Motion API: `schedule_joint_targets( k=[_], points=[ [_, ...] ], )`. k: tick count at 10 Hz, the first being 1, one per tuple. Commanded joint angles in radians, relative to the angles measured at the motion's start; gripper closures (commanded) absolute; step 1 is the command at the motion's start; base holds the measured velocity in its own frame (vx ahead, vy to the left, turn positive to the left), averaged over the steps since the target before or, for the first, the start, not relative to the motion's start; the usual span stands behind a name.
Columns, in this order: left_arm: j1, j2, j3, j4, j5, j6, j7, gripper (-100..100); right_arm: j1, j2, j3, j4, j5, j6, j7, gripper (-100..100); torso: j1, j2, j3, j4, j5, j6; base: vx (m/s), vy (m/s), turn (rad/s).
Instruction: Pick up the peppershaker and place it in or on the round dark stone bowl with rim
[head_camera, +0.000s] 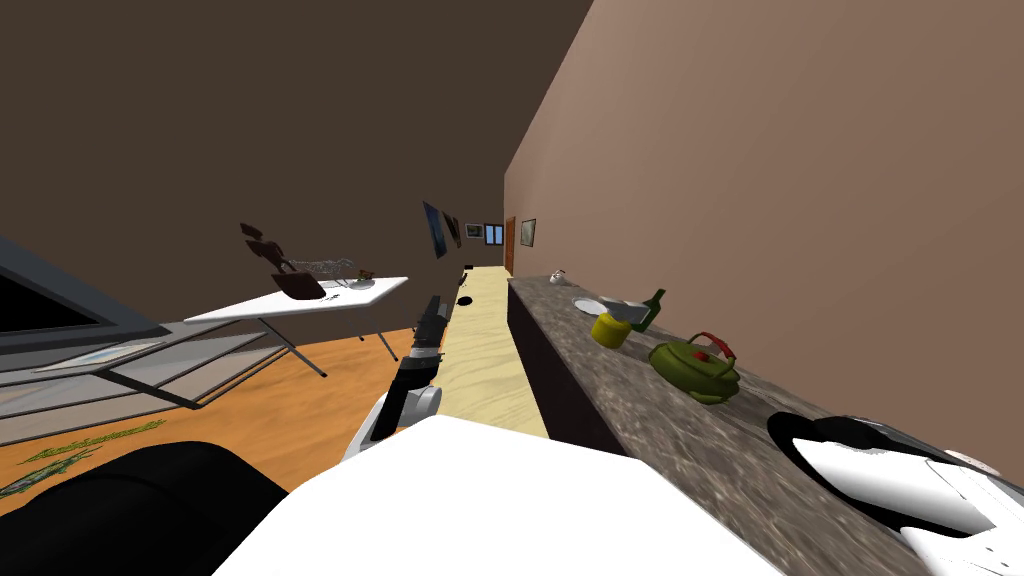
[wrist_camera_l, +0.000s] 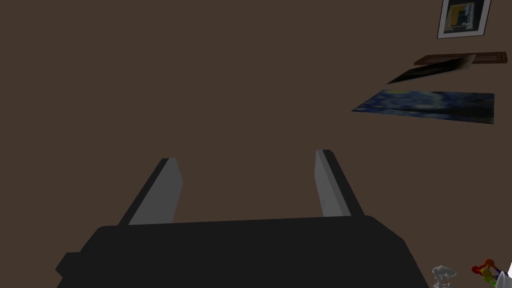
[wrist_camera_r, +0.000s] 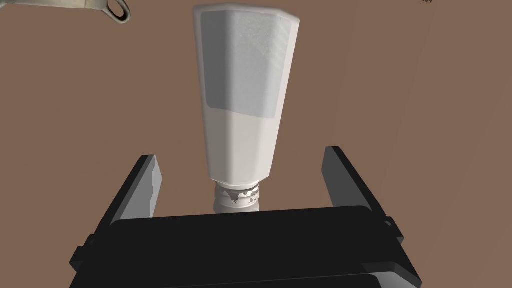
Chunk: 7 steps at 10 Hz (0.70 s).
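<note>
Pale pepper shaker (wrist_camera_r: 240, 100) sits between the right hand's (wrist_camera_r: 241, 155) wide-open fingers, cap end nearest the hand, touching neither finger. Its smooth tapered sides may slip if the fingers close off-centre. Left hand (wrist_camera_l: 246, 155) is open, empty.

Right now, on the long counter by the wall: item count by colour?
Green: 2, teapot and bottle
Yellow: 1, cup
White or pale grey: 3, plate, small far pot, pale block beside the bottle
Black: 1, bowl
Total: 7
</note>
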Motion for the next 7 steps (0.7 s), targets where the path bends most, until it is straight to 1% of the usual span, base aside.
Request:
schedule_joint_targets(
  k=[1,3,4,5,7],
  points=[
    [0.000,0.000,0.000,0.000,0.000,0.000,0.000,0,0.000,0.000,0.000,0.000,0.000,0.000,0.000,-100,0.000,0.000,0.000,0.000,0.000,0.000,0.000,0.000,0.000],
    [0.000,0.000,0.000,0.000,0.000,0.000,0.000,0,0.000,0.000,0.000,0.000,0.000,0.000,0.000,-100,0.001,0.000,0.000,0.000,0.000,0.000,0.000,0.000,0.000],
    [0.000,0.000,0.000,0.000,0.000,0.000,0.000,0,0.000,0.000,0.000,0.000,0.000,0.000,0.000,0,0.001,0.000,0.000,0.000,0.000,0.000,0.000,0.000,0.000],
    [0.000,0.000,0.000,0.000,0.000,0.000,0.000,0,-0.007,-0.022,-0.006,-0.013,-0.026,0.029,0.024,-100,0.001,0.000,0.000,0.000,0.000,0.000,-0.035,0.005,0.071],
    [0.000,0.000,0.000,0.000,0.000,0.000,0.000,0,-0.013,-0.044,-0.013,-0.026,-0.053,0.059,0.048,-100,0.002,0.003,0.002,0.001,0.001,0.000,-0.062,0.011,0.065]
  ],
)
